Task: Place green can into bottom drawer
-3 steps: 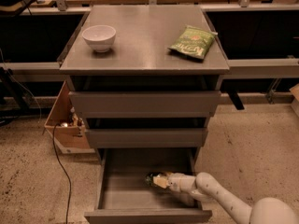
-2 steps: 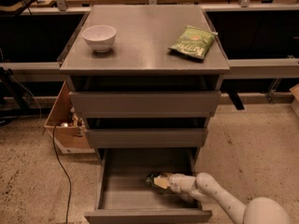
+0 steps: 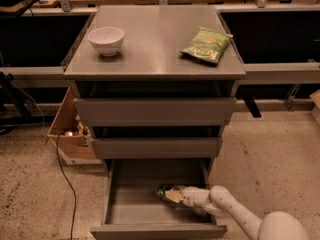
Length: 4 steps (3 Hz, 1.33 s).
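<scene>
The bottom drawer (image 3: pixel 125 209) is pulled open, a shallow grey tray below two closed grey drawers. My white arm reaches in from the lower right. My gripper (image 3: pixel 172 194) is inside the drawer, right of its middle, low over its floor. The green can (image 3: pixel 163 191) lies on its side at the gripper's tip, mostly covered by it, with only its dark green left end showing.
On the cabinet top stand a white bowl (image 3: pixel 106 39) at the left and a flat green crisp bag (image 3: pixel 206 45) at the right. A cardboard box (image 3: pixel 67 131) and a black cable (image 3: pixel 62 179) lie on the floor left of the cabinet.
</scene>
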Tool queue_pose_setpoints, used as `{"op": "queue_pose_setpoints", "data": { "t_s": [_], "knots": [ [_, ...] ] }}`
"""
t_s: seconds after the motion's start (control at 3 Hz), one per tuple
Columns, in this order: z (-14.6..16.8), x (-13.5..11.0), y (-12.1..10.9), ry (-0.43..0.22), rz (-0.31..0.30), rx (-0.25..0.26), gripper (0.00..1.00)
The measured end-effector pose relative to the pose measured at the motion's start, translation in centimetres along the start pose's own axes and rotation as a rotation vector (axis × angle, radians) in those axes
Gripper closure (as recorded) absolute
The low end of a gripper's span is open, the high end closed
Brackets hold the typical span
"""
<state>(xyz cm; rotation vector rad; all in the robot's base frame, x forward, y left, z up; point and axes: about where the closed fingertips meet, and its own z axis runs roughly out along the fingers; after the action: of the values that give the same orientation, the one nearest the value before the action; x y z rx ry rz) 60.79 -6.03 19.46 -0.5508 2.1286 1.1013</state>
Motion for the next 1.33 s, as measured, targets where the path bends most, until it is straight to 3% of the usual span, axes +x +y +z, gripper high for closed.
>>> {"op": "queue_pose_setpoints", "data": {
  "t_s": [1.0, 1.33],
  "knots": [
    [-0.5, 0.7, -0.2, 0.030, -0.033, 0.022, 0.00],
    [-3.1, -0.6, -0.4, 0.010, -0.063, -0.008, 0.00]
  ]
}}
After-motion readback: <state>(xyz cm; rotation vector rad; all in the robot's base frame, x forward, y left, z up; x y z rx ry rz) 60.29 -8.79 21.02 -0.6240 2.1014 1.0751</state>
